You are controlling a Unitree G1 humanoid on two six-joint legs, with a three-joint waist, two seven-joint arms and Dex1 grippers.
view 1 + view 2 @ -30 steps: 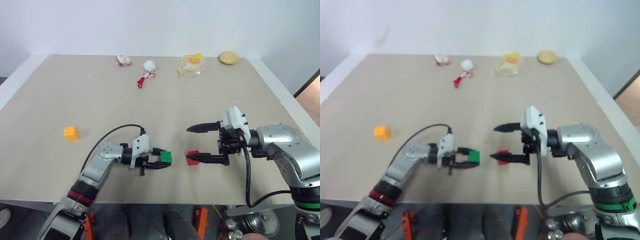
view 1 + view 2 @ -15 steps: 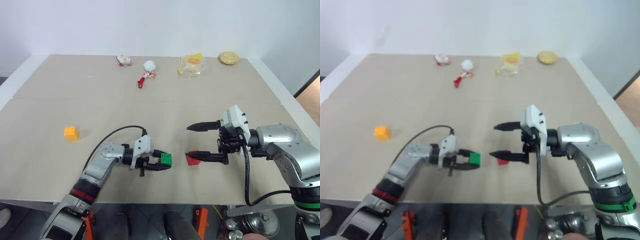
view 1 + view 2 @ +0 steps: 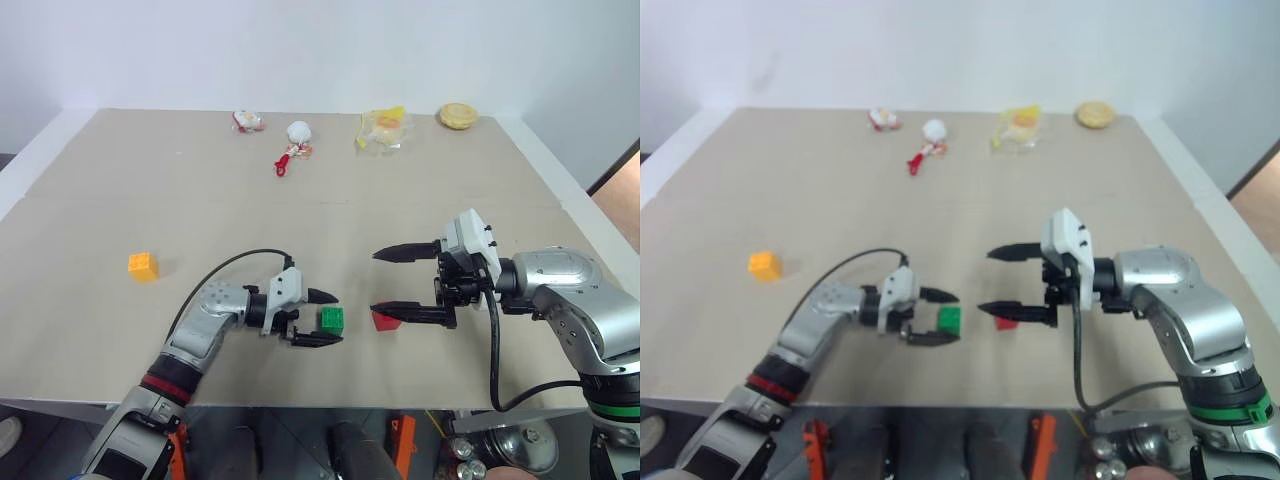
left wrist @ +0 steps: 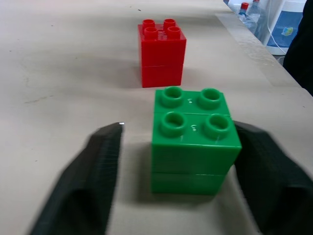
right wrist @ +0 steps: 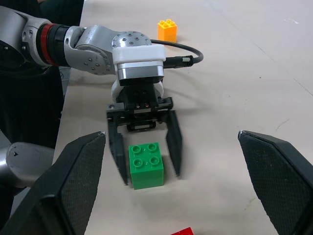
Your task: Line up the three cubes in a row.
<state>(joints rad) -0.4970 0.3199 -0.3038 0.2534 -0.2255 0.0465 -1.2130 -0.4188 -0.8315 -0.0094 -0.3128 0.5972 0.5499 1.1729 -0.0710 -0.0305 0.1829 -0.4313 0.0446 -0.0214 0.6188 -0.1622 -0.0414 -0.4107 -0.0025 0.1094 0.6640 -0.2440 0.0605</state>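
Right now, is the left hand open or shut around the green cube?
Open. The left hand has its two black fingers spread on either side of the green cube, with a gap showing on one side only, and the cube sits upright on the table.

Bright, even light; soft shadows; left wrist view's fingers blurred.

left arm [image 3: 205, 318]: silver-grey dimpled shell; red ring and black band farther up.
left wrist block [image 5: 139, 64]: white cap over a grey housing; black cable loops out from it.
left gripper [image 3: 322, 319]: two tapered black fingers on a black bracket.
right arm [image 3: 565, 290]: rounded glossy silver shells; green band low down; black cable hangs below the white wrist block.
right gripper [image 3: 392, 282]: long pointed black fingers.
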